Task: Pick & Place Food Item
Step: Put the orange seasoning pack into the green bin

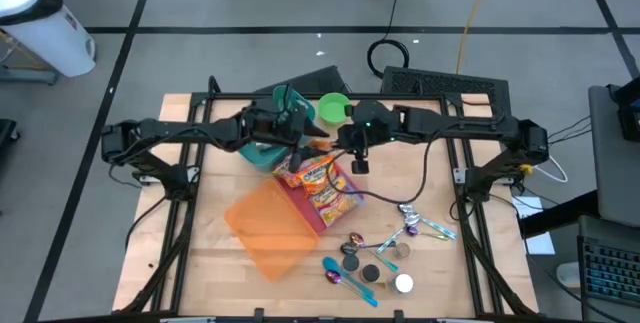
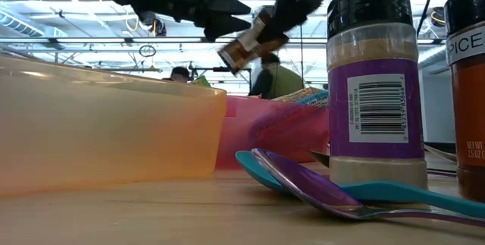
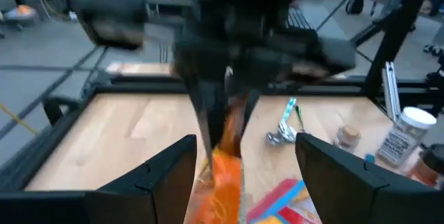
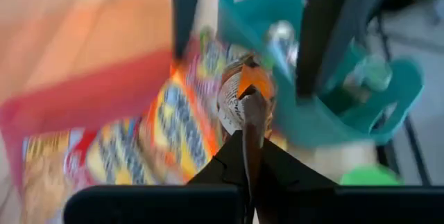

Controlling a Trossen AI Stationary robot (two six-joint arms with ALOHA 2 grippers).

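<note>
My right gripper (image 1: 337, 147) is shut on a small brown, orange and white snack packet (image 2: 246, 44), held in the air above the pink bin (image 1: 303, 206) of bright snack packets (image 1: 322, 178). My left gripper (image 1: 303, 129) is open and faces it from the table's left. In the right wrist view the left gripper's two fingers (image 4: 184, 9) stand on either side of the packet's (image 4: 243, 89) free end, and I see no touch. In the left wrist view the packet (image 3: 225, 165) hangs between my open fingers (image 3: 166, 172). My right gripper pinches one end of the packet (image 4: 251, 130) between its two shut fingers. The fingers slant down from the table's right. The packet sticks out beyond the fingertips, tilted toward the left gripper, and is lifted clear of the bin.
An orange translucent container (image 1: 268, 225) lies in front of the pink bin. A teal basket (image 1: 283, 103) and a green bowl (image 1: 333, 110) stand behind the grippers. Spice jars (image 2: 375, 86), coloured spoons (image 1: 345, 278) and metal spoons (image 1: 420, 225) lie at the near right.
</note>
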